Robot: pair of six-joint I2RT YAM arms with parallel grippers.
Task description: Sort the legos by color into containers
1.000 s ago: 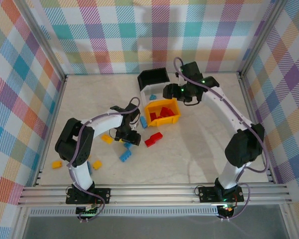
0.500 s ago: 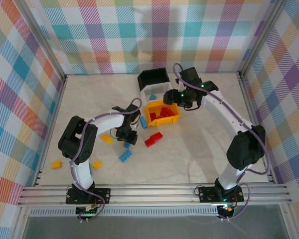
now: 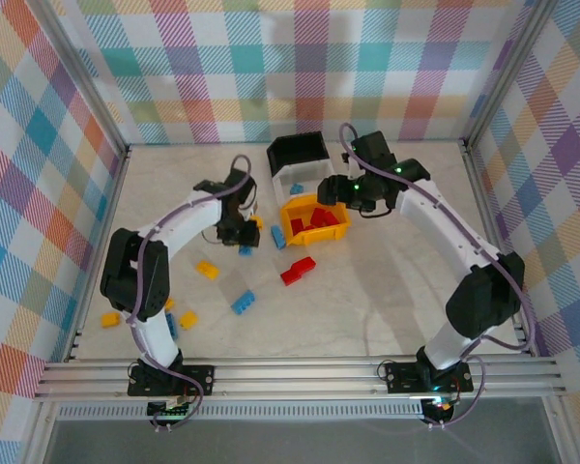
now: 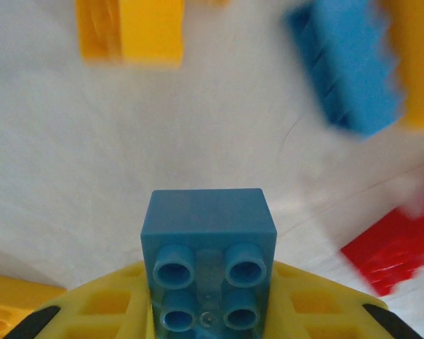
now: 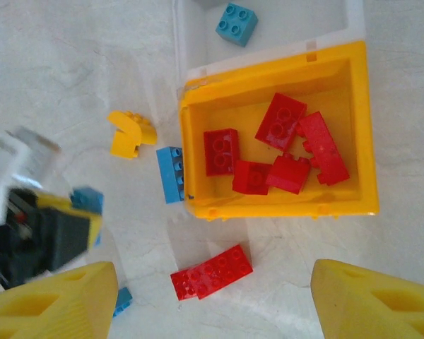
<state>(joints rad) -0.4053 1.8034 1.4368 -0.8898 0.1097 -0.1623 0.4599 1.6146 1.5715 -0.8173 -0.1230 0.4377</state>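
Item: blue brick [image 4: 208, 261], two-by-two, studs toward my left wrist camera. Location: off the table [image 3: 387, 290], clamped between the yellow fingers [image 4: 106, 307] of the left gripper [image 3: 240, 235], just left of the yellow-orange bin [image 5: 367, 127].

Change logged: a second ago that gripper sat nearer me, jaws apart, low among the loose pieces. It has since closed on this brick and carried it farther from me, toward the row of bins.

Right gripper [image 5: 213, 300]: fingers spread wide, nothing between them, hovering over the yellow-orange bin much as before.

Holdings: red bricks [image 5: 283, 127] in the yellow-orange bin; one blue piece [image 3: 296, 189] in the white bin [image 3: 321, 170]; the black bin [image 3: 298, 145] is farthest, and I cannot tell its contents.

Outstanding on the table: long red brick [image 3: 298, 271], blue brick beside the bin [image 5: 171, 174], another blue [image 3: 243, 304], yellow brick [image 3: 207, 270].

Assessment: pick done; I judge the white bin is this brick's destination, so a short carry right and far remains.
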